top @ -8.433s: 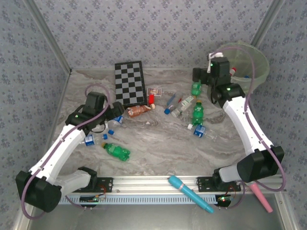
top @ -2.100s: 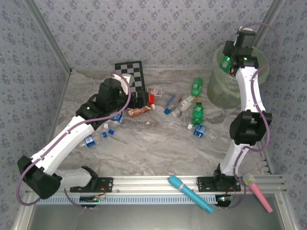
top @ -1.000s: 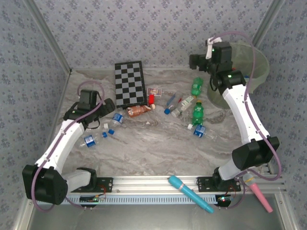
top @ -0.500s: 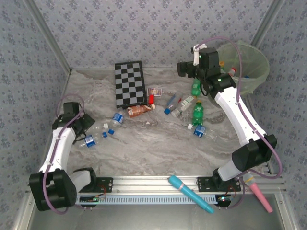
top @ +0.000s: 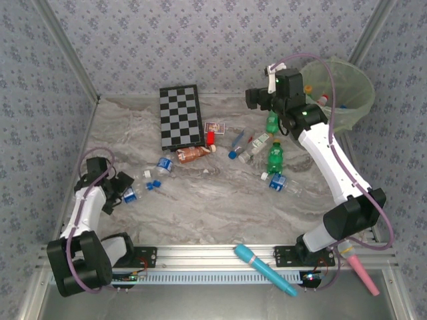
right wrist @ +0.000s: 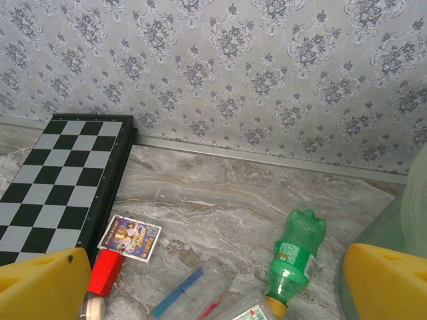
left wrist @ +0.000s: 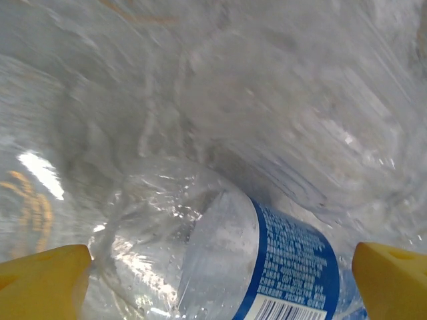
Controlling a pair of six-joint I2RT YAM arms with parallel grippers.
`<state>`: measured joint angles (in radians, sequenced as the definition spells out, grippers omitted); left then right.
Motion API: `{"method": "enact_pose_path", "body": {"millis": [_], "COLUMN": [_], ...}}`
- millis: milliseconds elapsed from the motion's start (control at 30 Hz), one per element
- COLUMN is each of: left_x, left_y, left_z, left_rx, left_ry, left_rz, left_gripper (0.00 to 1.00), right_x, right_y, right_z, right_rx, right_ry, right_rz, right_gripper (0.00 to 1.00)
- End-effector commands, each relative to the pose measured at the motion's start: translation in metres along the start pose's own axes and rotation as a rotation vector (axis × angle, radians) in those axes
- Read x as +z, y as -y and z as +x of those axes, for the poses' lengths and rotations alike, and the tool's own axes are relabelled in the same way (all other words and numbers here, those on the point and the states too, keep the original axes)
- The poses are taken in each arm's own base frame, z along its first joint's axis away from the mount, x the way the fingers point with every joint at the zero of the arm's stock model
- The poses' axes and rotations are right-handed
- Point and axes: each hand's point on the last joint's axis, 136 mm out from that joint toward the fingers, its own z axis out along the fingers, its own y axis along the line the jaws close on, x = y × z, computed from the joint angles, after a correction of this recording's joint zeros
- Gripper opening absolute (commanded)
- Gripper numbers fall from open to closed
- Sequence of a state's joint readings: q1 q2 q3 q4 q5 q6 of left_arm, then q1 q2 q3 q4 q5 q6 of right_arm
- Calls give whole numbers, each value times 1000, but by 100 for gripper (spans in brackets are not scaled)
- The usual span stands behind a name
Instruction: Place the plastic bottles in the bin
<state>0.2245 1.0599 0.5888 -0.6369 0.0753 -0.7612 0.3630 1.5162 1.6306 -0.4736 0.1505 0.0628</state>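
Most plastic bottles (top: 275, 157) still lie mid-way across the table (top: 220, 207); the bin (top: 358, 107) stands at its far right corner. Our left gripper (left wrist: 217, 280) has dropped, fingers spread, around a clear bottle (left wrist: 267, 247) by the left edge. Our right gripper (right wrist: 213, 280), empty and spread wide, has swung back from the bin over a green bottle (right wrist: 293, 250). One grasp comes next, we judge.

2 white arms (top: 325, 148) w/ black joints (top: 351, 217), purple cables (top: 308, 56), yellow fingers (right wrist: 40, 280).

**My three views**

From above and behind, I see the whole table (top: 220, 200). My left wrist camera sits close over a clear bottle (left wrist: 220, 253). My right wrist camera faces the back wall (right wrist: 267, 67), sharing chessboard (right wrist: 53, 173) and green bottle (right wrist: 293, 257) with the top view.
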Motion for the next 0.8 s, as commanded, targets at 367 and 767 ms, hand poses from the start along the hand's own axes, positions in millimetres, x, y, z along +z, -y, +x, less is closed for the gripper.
{"method": "enact_pose_path", "body": {"millis": [367, 767], "left_x": [-8, -16], "left_y": [86, 81], "left_z": [74, 95], "left_rx": [254, 512], "left_ry": [-78, -105], "left_rz": [293, 105], "left_gripper": [100, 100], "right_x": [-7, -10], "right_y": [-1, -4], "right_z": [3, 3], "right_rx": [14, 5], "right_ry": [6, 0], "right_rz": [7, 11], "right_gripper": [100, 100]}}
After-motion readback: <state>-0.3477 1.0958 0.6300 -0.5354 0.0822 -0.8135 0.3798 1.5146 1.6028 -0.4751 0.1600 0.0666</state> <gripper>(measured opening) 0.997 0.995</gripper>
